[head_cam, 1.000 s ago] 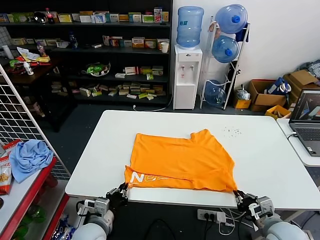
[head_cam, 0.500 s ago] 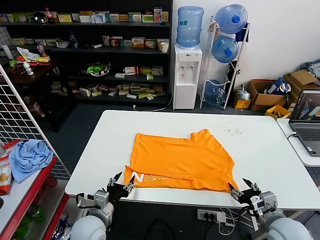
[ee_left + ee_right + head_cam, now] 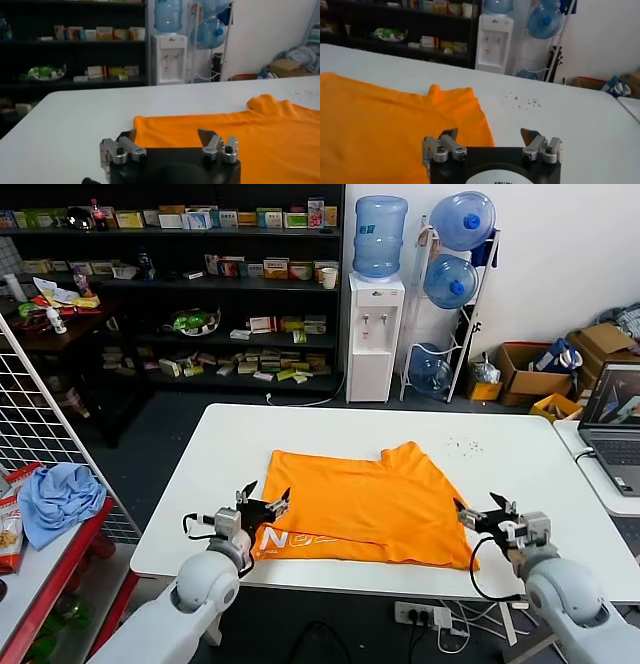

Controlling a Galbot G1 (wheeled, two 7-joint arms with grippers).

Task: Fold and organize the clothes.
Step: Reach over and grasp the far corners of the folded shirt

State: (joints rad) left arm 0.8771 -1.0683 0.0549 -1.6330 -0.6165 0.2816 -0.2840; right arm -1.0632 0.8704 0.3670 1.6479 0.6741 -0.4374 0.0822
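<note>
Bare worktop [image 3: 300,429] all around the orange T-shirt [image 3: 370,504], widest along the left side and the right side. Only tiny dark specks [image 3: 465,448] on that far right stretch. Left claw [image 3: 264,502] spread wide over the shirt's near left corner, right claw [image 3: 478,512] spread wide just beside its right edge. Laptop [image 3: 615,429] beyond the worktop's right end; wire rack [image 3: 45,419] off the left.

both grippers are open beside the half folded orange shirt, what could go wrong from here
The left gripper hovers open over the near left corner of the orange T-shirt; it could snag both layers and undo the fold. The right gripper sits off the shirt's right edge and might pinch unevenly, skewing the next fold.
</note>
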